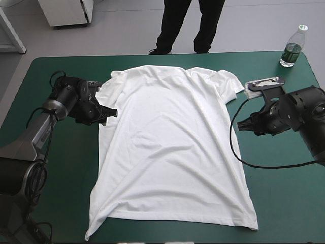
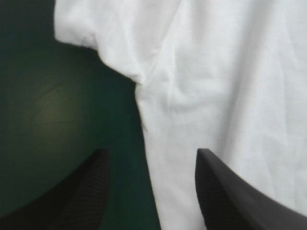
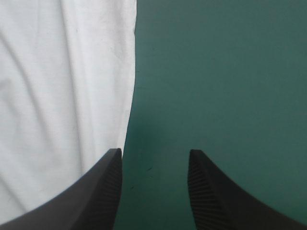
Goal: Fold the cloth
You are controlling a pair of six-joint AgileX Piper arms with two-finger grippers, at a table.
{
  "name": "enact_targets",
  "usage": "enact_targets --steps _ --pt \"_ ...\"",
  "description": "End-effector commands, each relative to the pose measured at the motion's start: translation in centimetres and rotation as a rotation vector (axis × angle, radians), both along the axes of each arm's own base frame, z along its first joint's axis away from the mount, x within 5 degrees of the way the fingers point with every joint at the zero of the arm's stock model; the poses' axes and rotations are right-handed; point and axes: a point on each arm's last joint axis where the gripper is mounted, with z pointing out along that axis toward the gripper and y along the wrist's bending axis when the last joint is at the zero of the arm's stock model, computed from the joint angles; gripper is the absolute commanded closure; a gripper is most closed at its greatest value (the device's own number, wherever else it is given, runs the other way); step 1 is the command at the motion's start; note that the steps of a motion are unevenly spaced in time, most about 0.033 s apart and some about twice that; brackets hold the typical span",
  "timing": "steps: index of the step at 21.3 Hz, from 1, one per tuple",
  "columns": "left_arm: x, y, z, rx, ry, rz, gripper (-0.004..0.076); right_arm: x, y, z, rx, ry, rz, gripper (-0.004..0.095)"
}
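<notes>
Closest to us, the left jaws stand wide open and hold nothing: one black finger (image 2: pixel 72 201) is over the teal-green cover, the other over white cloth, and the side edge of the T-shirt (image 1: pixel 172 152) runs between them. Just ahead of them the edge bends out into the left sleeve (image 2: pixel 96 28). We cannot tell whether either finger touches the cloth.

The right jaws are open just as far and also empty. One finger (image 3: pixel 86 201) sits at the shirt's right side edge, the other over bare cover, with the edge running straight ahead of them.

From above, we see the T-shirt spread flat in the middle of the bench (image 1: pixel 284 193), collar toward the far edge and hem toward the near edge. Soft creases cross it, and the near left corner of the hem trails to a point. The left sleeve is bunched near the left jaws; the right sleeve lies flat.

A clear water bottle (image 1: pixel 293 47) stands upright at the far right corner, well apart from the shirt.
</notes>
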Motion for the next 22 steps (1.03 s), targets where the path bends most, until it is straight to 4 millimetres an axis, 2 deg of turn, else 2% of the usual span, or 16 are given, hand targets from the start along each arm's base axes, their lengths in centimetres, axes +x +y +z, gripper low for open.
enact_targets --steps 1,7,9,10,11,12,14,17,19,22 --pt "0.6 -0.3 0.8 -0.022 -0.048 -0.003 0.0335 -0.2 -0.3 1.7 -0.004 -0.096 -0.001 0.0494" --pt "1.7 -0.6 -2.1 -0.028 0.024 0.012 0.0336 -0.3 -0.5 1.7 -0.016 -0.093 -0.008 0.0494" --pt "2.1 -0.6 -3.2 -0.024 0.052 0.016 0.0381 -0.2 -0.5 1.7 -0.014 -0.095 -0.012 0.0494" --pt "2.2 -0.7 -4.0 -0.022 0.076 0.017 0.0472 -0.2 -0.4 1.7 -0.008 -0.103 -0.017 0.0494" --pt "2.3 -0.7 -4.2 -0.021 0.084 0.017 0.0518 -0.2 -0.4 1.8 -0.005 -0.107 -0.019 0.0494" --pt "2.3 -0.7 -4.7 -0.02 0.105 0.018 0.063 0.0 -0.5 1.8 0.003 -0.121 -0.026 0.0494" --pt "2.3 -0.7 -5.0 -0.017 0.121 0.018 0.0749 0.4 -0.7 1.8 0.011 -0.135 -0.047 0.0496" --pt "2.3 -0.6 -5.0 -0.011 0.12 0.017 0.0746 1.9 -1.7 0.9 0.048 -0.111 -0.115 0.0532" --pt "2.3 -0.6 -5.0 -0.01 0.124 0.017 0.0746 3.6 -2.1 -0.4 0.094 -0.084 -0.139 0.053" --pt "2.3 -0.7 -5.0 -0.014 0.124 0.018 0.0746 6.9 -1.4 -1.8 0.136 -0.044 -0.099 0.0515"
